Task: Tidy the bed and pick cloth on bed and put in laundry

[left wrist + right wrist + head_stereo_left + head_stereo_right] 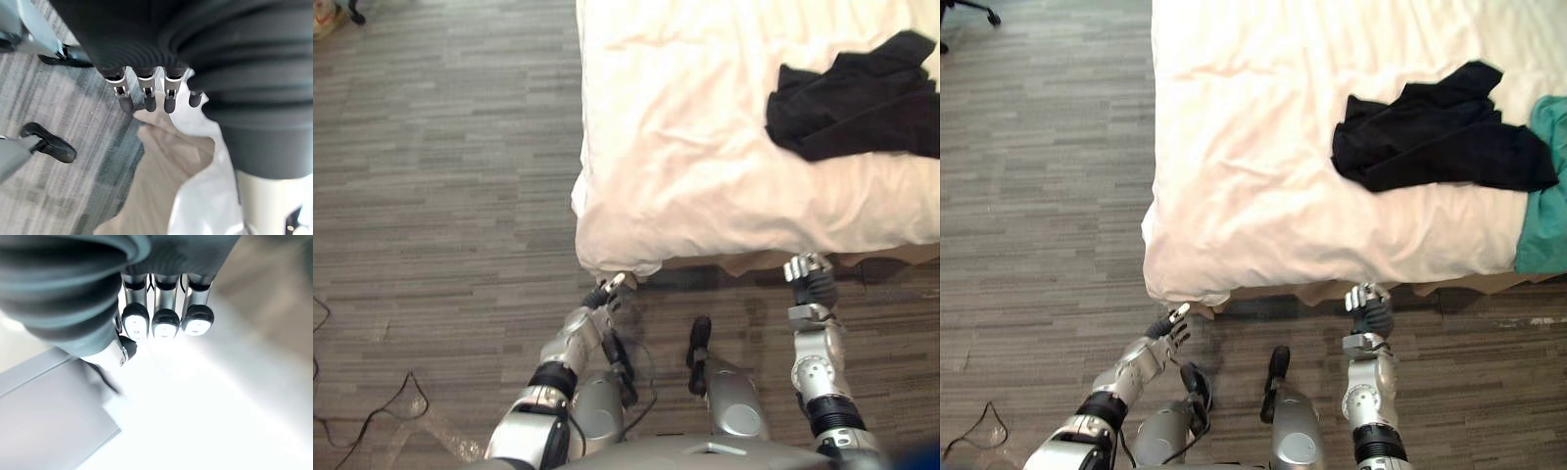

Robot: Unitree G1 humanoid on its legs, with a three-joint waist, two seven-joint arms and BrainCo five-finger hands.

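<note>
A crumpled black cloth lies on the bed's white duvet, towards its right side and near the front edge. A green cloth lies just right of it and drapes over the edge. My left hand hangs low at the bed's near left corner. Its fingers are straight, just short of the duvet's hanging corner and holding nothing. My right hand is under the front edge, below the black cloth, with its fingers curled and nothing in them.
Grey wood-look floor stretches to the left of the bed. A chair's wheeled base stands at the far left corner. The tan bed base shows under the duvet's edge.
</note>
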